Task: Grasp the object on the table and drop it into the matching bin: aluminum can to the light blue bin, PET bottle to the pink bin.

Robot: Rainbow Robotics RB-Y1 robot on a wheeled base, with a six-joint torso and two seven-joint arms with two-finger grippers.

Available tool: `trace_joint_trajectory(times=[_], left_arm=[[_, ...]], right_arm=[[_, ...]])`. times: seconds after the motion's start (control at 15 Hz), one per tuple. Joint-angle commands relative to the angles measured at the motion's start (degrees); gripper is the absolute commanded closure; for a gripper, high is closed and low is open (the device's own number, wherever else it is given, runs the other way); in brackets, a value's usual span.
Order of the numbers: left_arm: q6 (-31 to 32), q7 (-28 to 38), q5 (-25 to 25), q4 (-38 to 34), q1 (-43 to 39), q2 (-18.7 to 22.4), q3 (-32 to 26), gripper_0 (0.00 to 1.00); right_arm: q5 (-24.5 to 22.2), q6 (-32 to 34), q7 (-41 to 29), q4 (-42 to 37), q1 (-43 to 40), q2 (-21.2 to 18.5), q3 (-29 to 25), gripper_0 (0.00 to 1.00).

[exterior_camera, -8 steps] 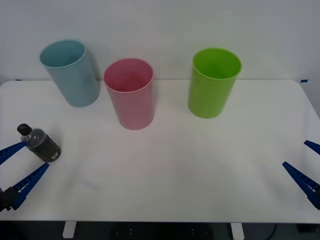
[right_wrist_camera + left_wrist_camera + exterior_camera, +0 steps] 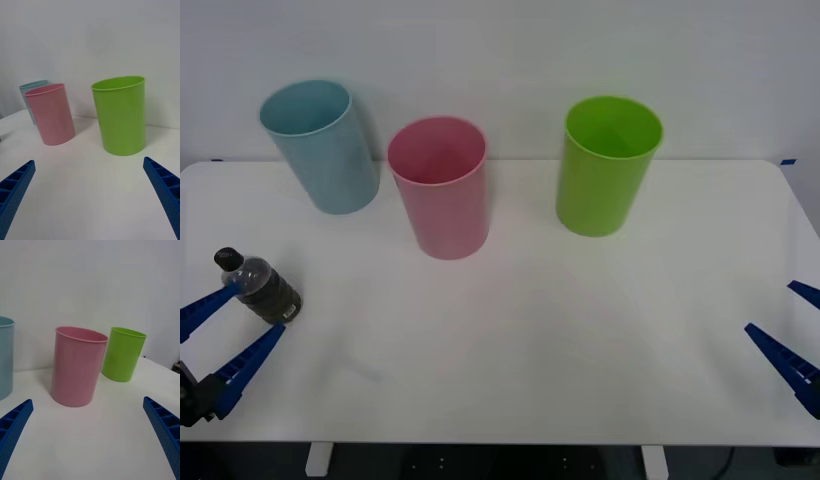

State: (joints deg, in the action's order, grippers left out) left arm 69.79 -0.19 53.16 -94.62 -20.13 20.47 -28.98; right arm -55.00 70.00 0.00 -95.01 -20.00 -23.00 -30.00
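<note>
Front view is showing the left gripper (image 2: 228, 323) spreading its blue fingers wide above the small clear black-capped plastic bottle (image 2: 260, 287) standing on the table, needing deeper, centred reach before closing.

bottle (image 2: 260, 287) at table's (image 2: 530, 360) front left, three bins behind — pink bin (image 2: 440, 190) between the others

Left gripper (image 2: 228, 317) spread above PET bottle (image 2: 262, 288).

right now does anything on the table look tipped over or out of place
Nothing spilled or damaged. The PET bottle stands at the table's left edge below the open left gripper's fingers; the three bins stand upright.
</note>
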Motion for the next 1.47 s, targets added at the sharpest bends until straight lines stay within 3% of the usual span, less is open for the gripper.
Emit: trace_joint_trajectory(times=[0.07,0.33,0.73,1.47], left_arm=[[-0.4,-0.3,-0.2,0.0,-0.7,0.0,-0.1,0.0],[-2.5,-1.2,0.0,0.0,-2.3,0.0,-0.5,0.0],[-11.3,-2.5,3.6,0.1,-5.9,0.0,-0.7,0.0],[-26.5,-2.8,3.7,0.1,-11.8,-0.5,2.5,0.0]], right_arm=[[0.0,0.0,0.0,0.0,0.0,0.0,0.0,0.0],[0.0,0.0,0.0,0.0,0.0,0.0,0.0,0.0],[0.0,0.0,0.0,0.0,0.0,0.0,0.0,0.0],[0.0,0.0,0.0,0.0,0.0,0.0,0.0,0.0]])
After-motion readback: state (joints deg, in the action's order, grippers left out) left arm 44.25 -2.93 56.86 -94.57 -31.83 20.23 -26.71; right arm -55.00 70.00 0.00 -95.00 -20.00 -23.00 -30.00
